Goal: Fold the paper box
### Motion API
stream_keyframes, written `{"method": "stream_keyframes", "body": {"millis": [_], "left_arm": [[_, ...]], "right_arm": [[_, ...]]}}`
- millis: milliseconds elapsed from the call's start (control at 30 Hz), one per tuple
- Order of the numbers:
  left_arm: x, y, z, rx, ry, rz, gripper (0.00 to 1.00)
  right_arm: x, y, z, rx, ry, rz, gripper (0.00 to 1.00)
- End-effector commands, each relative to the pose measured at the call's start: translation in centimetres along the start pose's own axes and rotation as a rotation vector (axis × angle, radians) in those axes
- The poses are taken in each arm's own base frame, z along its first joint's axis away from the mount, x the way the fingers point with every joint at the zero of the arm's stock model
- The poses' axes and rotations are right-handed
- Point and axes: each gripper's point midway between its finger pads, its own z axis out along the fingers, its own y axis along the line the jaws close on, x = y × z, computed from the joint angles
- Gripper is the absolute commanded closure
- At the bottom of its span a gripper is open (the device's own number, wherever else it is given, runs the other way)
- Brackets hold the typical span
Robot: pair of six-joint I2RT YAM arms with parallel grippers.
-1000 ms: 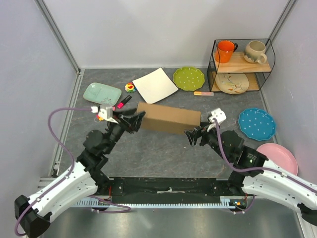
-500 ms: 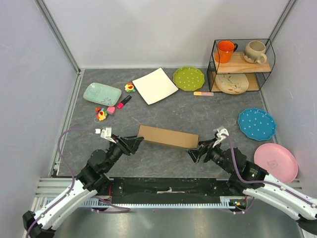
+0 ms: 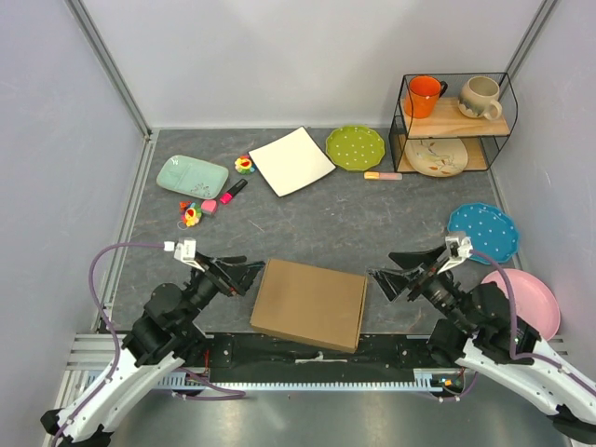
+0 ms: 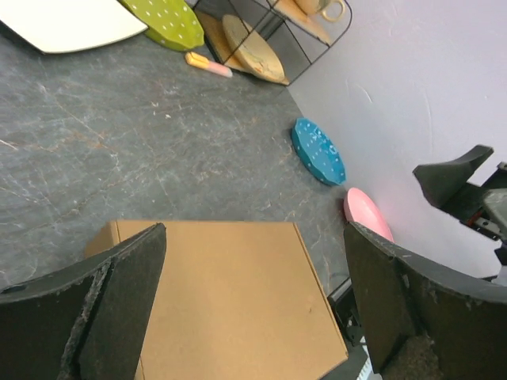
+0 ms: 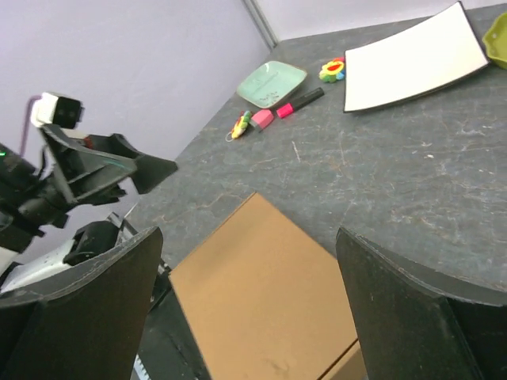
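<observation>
Overhead, the paper box [image 3: 309, 304] lies flat and closed at the near edge of the table [image 3: 307, 219], its near side reaching the black rail [image 3: 400, 352] between the arm bases. The left gripper [image 3: 250, 268] sits just beside the box's far left corner and the right gripper [image 3: 380, 272] just off its right side. Both have their jaws spread wide and hold nothing. Only this view takes in the whole far end: a white square plate [image 3: 291, 160], a green dotted plate [image 3: 355, 147], a wire shelf [image 3: 453, 121] with an orange mug [image 3: 424, 95] and a beige mug [image 3: 480, 96], plus a blue plate [image 3: 482, 233] and a pink plate [image 3: 521, 300] on the right.

Up close, the left wrist view shows the box's plain brown top between its own dark fingers [image 4: 119, 293], none of them touching it. The right wrist view looks the other way across the box and brings out the small things by the mint tray [image 5: 272, 83]: a pink marker [image 5: 301, 101] and bright toys [image 5: 333, 70].
</observation>
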Motion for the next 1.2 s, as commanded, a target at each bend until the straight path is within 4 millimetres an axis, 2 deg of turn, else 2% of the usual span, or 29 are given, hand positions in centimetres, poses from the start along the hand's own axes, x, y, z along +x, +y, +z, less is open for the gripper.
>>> {"method": "stream_keyframes", "body": {"millis": [0, 33, 67, 167, 267, 367, 500, 567, 600, 667, 733, 900, 967, 1033, 1067, 1133, 1167], "left_arm": [[-2.3, 0.5, -1.3, -0.081, -0.069, -0.024, 0.01], [-1.9, 1.2, -1.3, -0.110, -0.057, -0.024, 0.01], [-1.7, 1.5, -1.2, -0.123, -0.050, -0.026, 0.02], [1.0, 2.4, -0.6, -0.158, 0.062, -0.044, 0.04], [4.0, 3.7, -0.1, -0.227, 0.201, -0.069, 0.05], [5.9, 4.0, 0.0, -0.259, 0.313, -0.071, 0.00], [7.1, 4.2, 0.2, -0.263, 0.363, -0.081, 0.00], [7.7, 4.6, 0.0, -0.265, 0.375, -0.084, 0.00], [7.8, 4.6, 0.1, -0.257, 0.371, -0.087, 0.01], [9.1, 5.1, -0.1, -0.251, 0.407, -0.093, 0.02], [9.9, 5.6, -0.1, -0.258, 0.425, -0.099, 0.06], [10.9, 6.2, 0.3, -0.272, 0.455, -0.098, 0.12], [10.8, 5.6, 1.0, -0.223, 0.427, -0.109, 0.16], [11.1, 5.7, 1.4, -0.204, 0.417, -0.116, 0.27], [10.3, 4.8, 2.2, -0.157, 0.376, -0.122, 0.35], [10.2, 4.8, 2.8, -0.143, 0.353, -0.118, 0.44], [9.2, 4.4, 3.7, -0.128, 0.303, -0.113, 0.46]], "right_arm": [[1.3, -1.3, 0.4, 0.080, 0.067, -0.010, 0.02], [2.1, -1.4, 0.8, 0.086, 0.098, -0.016, 0.03], [3.7, -1.5, 1.4, 0.095, 0.169, -0.029, 0.04], [6.8, -2.5, 2.8, 0.159, 0.308, -0.045, 0.05], [8.9, -4.8, 3.2, 0.321, 0.384, -0.018, 0.02], [9.7, -5.2, 3.1, 0.365, 0.416, 0.016, 0.02], [10.8, -5.7, 2.3, 0.396, 0.450, 0.058, 0.02], [11.9, -6.0, 1.7, 0.414, 0.492, 0.079, 0.02], [13.2, -6.5, 1.2, 0.421, 0.527, 0.086, 0.02], [15.2, -5.7, 1.0, 0.374, 0.595, 0.131, 0.02], [17.0, -6.2, 0.8, 0.390, 0.635, 0.164, 0.02], [18.5, -6.7, 1.5, 0.404, 0.630, 0.208, 0.03], [18.6, -7.1, 1.8, 0.425, 0.618, 0.204, 0.06], [18.0, -7.6, 2.7, 0.450, 0.580, 0.190, 0.10], [17.7, -7.8, 3.0, 0.456, 0.566, 0.186, 0.11], [16.4, -8.5, 4.3, 0.476, 0.517, 0.184, 0.16], [16.0, -8.9, 4.7, 0.479, 0.507, 0.169, 0.18]]}}
